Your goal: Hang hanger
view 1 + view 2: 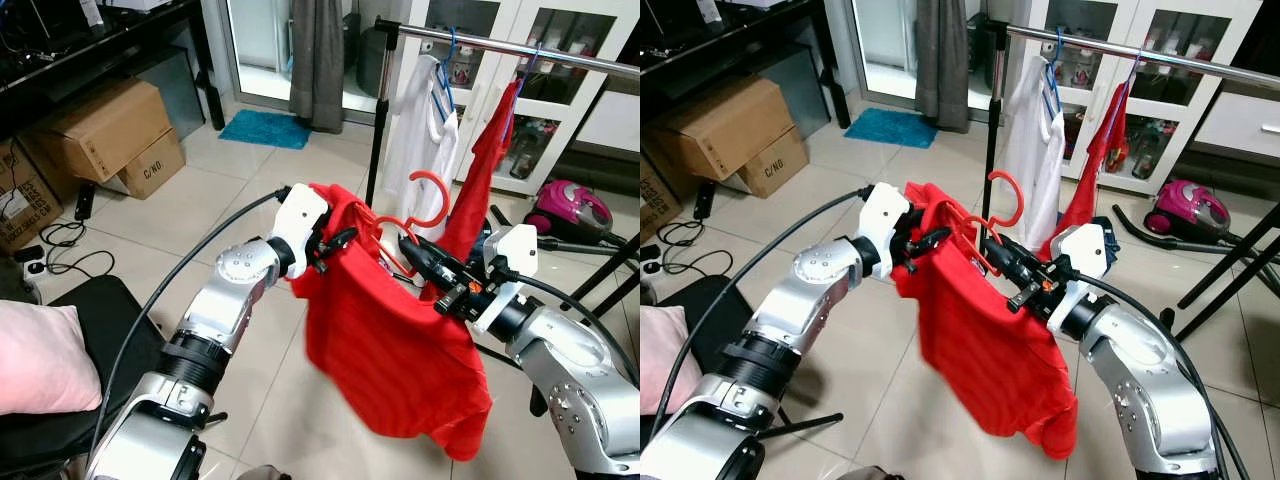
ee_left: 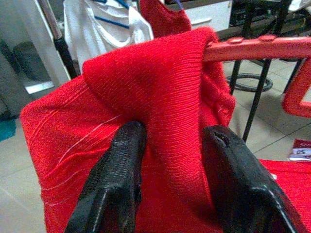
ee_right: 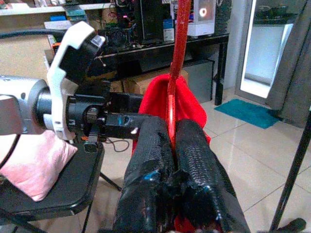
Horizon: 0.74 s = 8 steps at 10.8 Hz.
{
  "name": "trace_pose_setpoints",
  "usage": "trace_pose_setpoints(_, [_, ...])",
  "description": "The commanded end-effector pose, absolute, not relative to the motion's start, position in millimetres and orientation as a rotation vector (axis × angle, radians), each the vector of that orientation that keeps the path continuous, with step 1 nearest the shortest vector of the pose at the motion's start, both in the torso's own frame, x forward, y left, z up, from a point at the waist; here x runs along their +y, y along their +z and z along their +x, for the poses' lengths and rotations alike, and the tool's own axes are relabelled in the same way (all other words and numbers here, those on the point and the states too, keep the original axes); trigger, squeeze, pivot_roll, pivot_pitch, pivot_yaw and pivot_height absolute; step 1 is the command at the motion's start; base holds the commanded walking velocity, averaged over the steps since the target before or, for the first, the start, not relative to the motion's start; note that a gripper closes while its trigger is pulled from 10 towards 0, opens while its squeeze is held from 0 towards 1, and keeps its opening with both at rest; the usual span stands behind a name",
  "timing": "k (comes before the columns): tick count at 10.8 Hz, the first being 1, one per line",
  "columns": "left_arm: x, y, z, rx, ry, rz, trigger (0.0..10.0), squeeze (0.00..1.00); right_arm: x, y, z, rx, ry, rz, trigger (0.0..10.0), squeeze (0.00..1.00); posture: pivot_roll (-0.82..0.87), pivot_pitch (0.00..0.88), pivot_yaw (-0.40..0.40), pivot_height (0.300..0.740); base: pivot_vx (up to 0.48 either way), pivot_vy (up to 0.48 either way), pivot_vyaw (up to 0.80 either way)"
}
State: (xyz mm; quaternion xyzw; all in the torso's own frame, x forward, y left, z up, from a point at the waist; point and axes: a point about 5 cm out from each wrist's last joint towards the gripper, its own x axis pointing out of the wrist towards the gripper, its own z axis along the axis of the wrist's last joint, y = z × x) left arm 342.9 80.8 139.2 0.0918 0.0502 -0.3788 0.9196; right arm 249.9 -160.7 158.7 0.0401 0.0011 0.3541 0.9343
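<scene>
We stand on a pale tiled floor (image 1: 300, 190) before a clothes rail (image 1: 520, 47), whose chrome bar runs across the upper right of the head views on a dark upright post. A white garment (image 1: 420, 130) hangs from that bar on a blue hanger, and just beside it a second red garment (image 1: 490, 170) hangs from the same bar. Behind the rail stands a white cabinet with glass doors, and a grey curtain (image 1: 317, 60) hangs near a teal mat (image 1: 265, 128). Cardboard boxes (image 1: 105, 135) sit along the left wall, a pink cushion (image 1: 40, 355) lies on a dark seat at lower left, and a magenta vacuum cleaner (image 1: 570, 208) rests on the floor to the right.

Between our two arms, below the bar and apart from it, hangs a red shirt (image 1: 400, 350) draped on a red hanger (image 1: 425, 195), its hook curling upward in front of the white garment. Our left end effector (image 2: 170, 179) is open around a fold of the shirt at its shoulder, the knit loose between both black fingers. Our right end effector (image 3: 172, 145) is clamped on the hanger's thin red stem, fingers pressed tight together around it.
</scene>
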Motion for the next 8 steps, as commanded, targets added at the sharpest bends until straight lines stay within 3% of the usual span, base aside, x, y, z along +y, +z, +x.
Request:
trace_pose_setpoints(1, [83.2,146.2,348.4,0.089,-0.751,0.193,0.0,0.00,-157.9,170.6,249.5,-0.044,0.753,0.073,0.0,0.00,-0.06,0.000,0.035,0.740,0.000,0.000,0.00])
trace_pose_setpoints(8, [75.4,160.9,349.8,0.067,-0.787,0.182,0.0,0.00,-153.6,170.5,250.7,0.007,0.762,-0.030,0.0,0.00,-0.07,0.000,0.044,0.740,0.000,0.000,0.00])
